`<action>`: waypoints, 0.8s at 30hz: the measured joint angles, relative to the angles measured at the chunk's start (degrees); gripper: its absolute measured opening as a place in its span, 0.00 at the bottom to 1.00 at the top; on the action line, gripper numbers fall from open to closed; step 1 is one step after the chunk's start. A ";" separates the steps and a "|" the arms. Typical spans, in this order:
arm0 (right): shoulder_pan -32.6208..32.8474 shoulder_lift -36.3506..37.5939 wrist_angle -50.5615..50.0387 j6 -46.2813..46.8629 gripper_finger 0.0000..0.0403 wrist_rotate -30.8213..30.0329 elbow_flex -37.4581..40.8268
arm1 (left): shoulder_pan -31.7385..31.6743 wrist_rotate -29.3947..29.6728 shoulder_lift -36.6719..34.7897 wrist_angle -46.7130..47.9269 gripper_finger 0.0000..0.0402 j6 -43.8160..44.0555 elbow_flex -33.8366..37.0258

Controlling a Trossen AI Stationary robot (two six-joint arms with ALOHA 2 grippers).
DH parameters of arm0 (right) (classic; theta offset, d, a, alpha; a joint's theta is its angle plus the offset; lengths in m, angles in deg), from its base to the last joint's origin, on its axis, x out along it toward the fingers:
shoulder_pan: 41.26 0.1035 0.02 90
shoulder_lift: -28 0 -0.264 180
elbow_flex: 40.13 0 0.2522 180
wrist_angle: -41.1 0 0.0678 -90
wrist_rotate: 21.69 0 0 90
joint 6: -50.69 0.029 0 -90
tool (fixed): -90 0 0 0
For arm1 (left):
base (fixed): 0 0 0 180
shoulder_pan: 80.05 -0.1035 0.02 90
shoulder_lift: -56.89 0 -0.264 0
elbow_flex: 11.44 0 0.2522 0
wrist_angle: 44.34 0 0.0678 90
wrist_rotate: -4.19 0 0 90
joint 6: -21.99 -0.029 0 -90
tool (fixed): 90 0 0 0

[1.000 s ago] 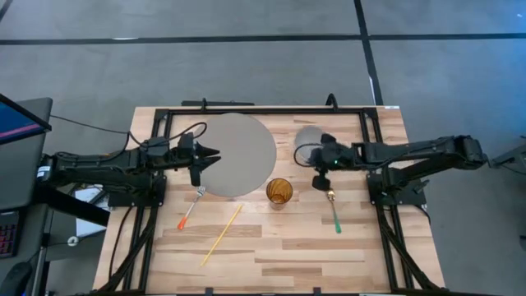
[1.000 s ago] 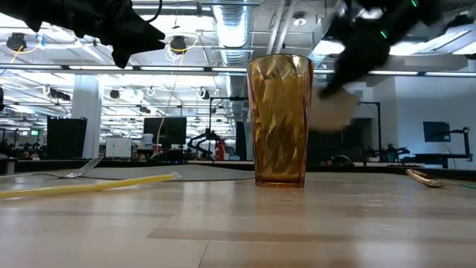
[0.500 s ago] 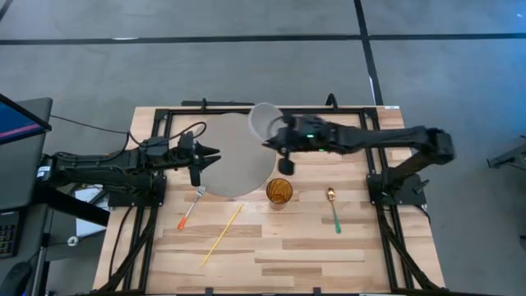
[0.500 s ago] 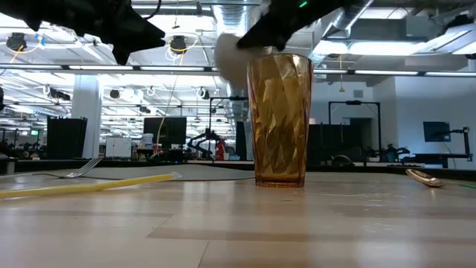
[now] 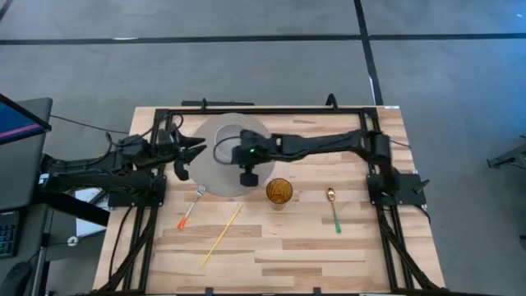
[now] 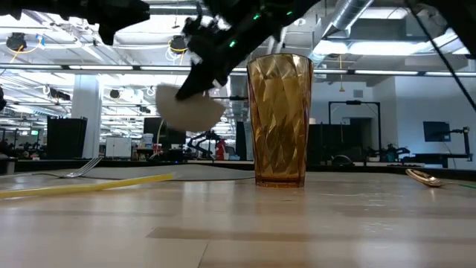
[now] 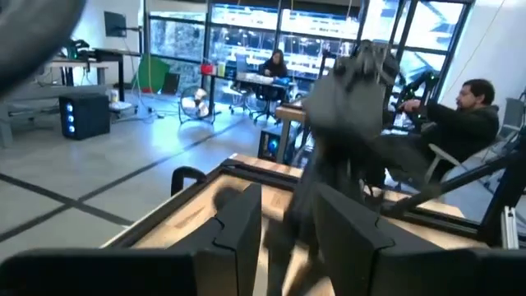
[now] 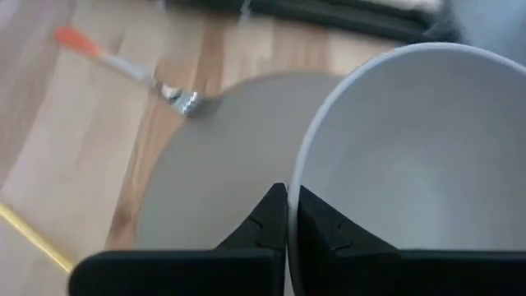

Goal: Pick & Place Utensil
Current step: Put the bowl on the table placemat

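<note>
Right gripper [image 5: 246, 167] reaches far across the table, pinching the rim of a white bowl [image 5: 233, 141] and holding it in the air above the grey plate [image 5: 215, 182], presumably so it can go down in the plate's middle. The right wrist view shows what the overhead cannot: the fingers [image 8: 263, 220] pressed together on the bowl's edge. The low view shows the bowl [image 6: 186, 108] clear of the surface, tilted. Left gripper [image 5: 187, 154] waits at the plate's left edge, jaws spread. The utensils lie untouched on the wood: fork [image 5: 191, 207] at the plate's near edge, chopstick [image 5: 222, 234] beside it, spoon [image 5: 333, 210] right of the amber glass [image 5: 279, 192]
</note>
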 joint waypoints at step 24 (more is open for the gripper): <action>2.94 -12.98 -11.26 1.42 0.10 1.47 -12.56 | 0.02 0.02 -0.10 0.18 0.28 1.51 1.54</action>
